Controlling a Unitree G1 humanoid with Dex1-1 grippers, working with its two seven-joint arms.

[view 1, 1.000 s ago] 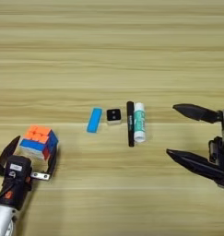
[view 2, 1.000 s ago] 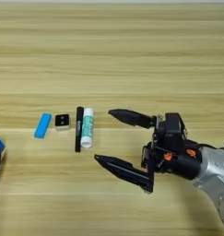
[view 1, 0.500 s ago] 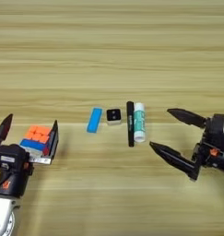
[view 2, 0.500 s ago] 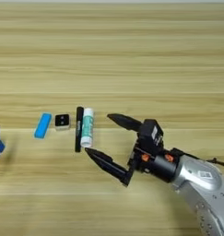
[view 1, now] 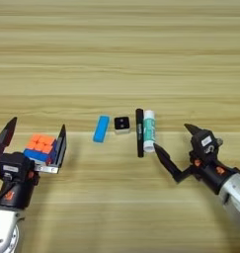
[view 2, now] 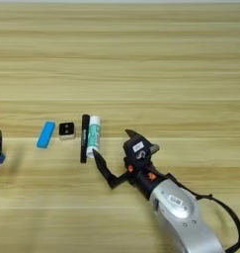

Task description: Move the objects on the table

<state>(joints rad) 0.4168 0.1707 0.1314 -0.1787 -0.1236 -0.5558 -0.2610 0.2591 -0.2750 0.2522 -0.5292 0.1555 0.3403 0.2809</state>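
Observation:
The multicoloured puzzle cube sits at the lower left below the spread fingers of my left gripper, which is open above it. In a row at the middle lie the blue rectangular block, the small black-and-white cube, the black marker pen and the white-and-green glue stick. My right gripper is open just right of the glue stick. Its lower fingertip lies close to the stick's near end.
The wooden table fills the view, with plank lines running across. The right arm's silver forearm reaches in from the lower right.
The right gripper has moved left, up to the glue stick, staying open. The left gripper has risen and its open fingers are now above the puzzle cube.

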